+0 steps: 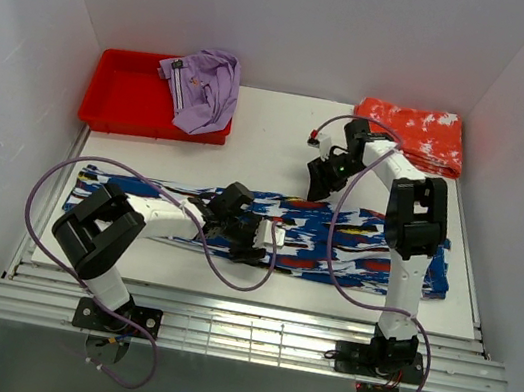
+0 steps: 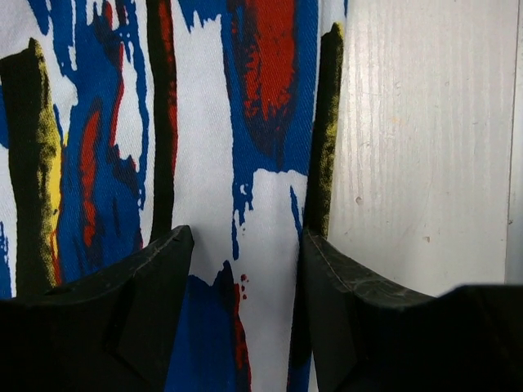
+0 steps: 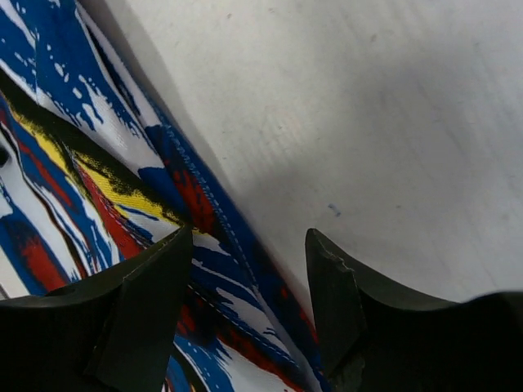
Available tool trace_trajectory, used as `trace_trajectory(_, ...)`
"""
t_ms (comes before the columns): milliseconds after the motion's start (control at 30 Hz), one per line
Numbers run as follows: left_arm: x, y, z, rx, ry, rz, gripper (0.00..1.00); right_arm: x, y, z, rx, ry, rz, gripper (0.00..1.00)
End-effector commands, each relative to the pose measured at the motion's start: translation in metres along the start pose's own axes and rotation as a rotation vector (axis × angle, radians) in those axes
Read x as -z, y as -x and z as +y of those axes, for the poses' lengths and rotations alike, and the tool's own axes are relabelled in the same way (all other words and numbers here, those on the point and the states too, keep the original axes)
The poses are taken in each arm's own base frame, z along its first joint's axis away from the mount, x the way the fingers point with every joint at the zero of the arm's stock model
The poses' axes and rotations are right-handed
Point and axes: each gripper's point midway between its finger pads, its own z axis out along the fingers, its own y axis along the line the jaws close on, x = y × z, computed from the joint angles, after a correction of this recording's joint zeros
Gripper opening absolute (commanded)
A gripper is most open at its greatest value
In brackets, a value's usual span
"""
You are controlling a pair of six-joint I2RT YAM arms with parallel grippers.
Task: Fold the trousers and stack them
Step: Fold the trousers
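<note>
1. Plainly, the trousers (image 1: 365, 247) were laid out flat on the white surface (image 1: 271, 142), in its near half, just beyond the arm bases.
2. The cloth was seen to be thin and finely woven. It was printed in streaked blue, white and black, with red patches and small yellow ones.
3. A stitched seam (image 3: 214, 214) was shown along the cloth's edge in the right wrist view.
4. The surface was seen as matt white, with a faint straight grain and a few small specks.
5. The long axis of the trousers was set left to right, across most of the surface's width. Which end carried the waist could not be told.
6. The left hand (image 1: 256, 239) was placed low over the middle of the trousers. Its dark, blunt fingers (image 2: 155, 286) were parted, so it was released, and nothing was pinched between them. Flat cloth lay below, with an edge of it and bare surface under the right finger.
7. The right hand (image 1: 323, 184) was placed at the far edge of the trousers, likewise released. The seamed edge ran below its spread fingers (image 3: 155, 294), and nothing was gripped.
8. A red tray (image 1: 116, 99) was set at the far left, with a crumpled lilac garment (image 1: 205, 89) draped over its right rim.
9. A folded orange-red garment (image 1: 410, 133) with white splotches was placed at the far right.
</note>
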Motion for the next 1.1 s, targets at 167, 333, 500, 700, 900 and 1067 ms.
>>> trace_trajectory(167, 0.006, 0.009, 0.015, 0.052, 0.055, 0.016, 0.66, -0.008, -0.035, 0.052, 0.055, 0.202, 0.104, 0.51)
trace_trajectory(333, 0.003, 0.006, 0.012, 0.092, 0.034, 0.037, 0.63, -0.005, -0.027, 0.044, 0.075, 0.167, 0.092, 0.08)
trace_trajectory(500, 0.006, -0.005, -0.01, 0.12, -0.032, 0.058, 0.39, 0.013, 0.014, 0.015, 0.101, 0.014, -0.028, 0.08)
trace_trajectory(700, 0.013, -0.018, -0.027, 0.117, -0.081, 0.09, 0.08, 0.04, 0.054, -0.004, 0.118, -0.169, -0.159, 0.08)
trace_trajectory(900, 0.015, -0.019, -0.05, 0.138, -0.165, 0.074, 0.0, 0.035, 0.041, -0.011, 0.1, -0.217, -0.144, 0.08)
trace_trajectory(1067, 0.014, -0.023, -0.054, 0.135, -0.176, 0.097, 0.06, 0.01, 0.012, -0.008, 0.106, -0.19, -0.045, 0.08)
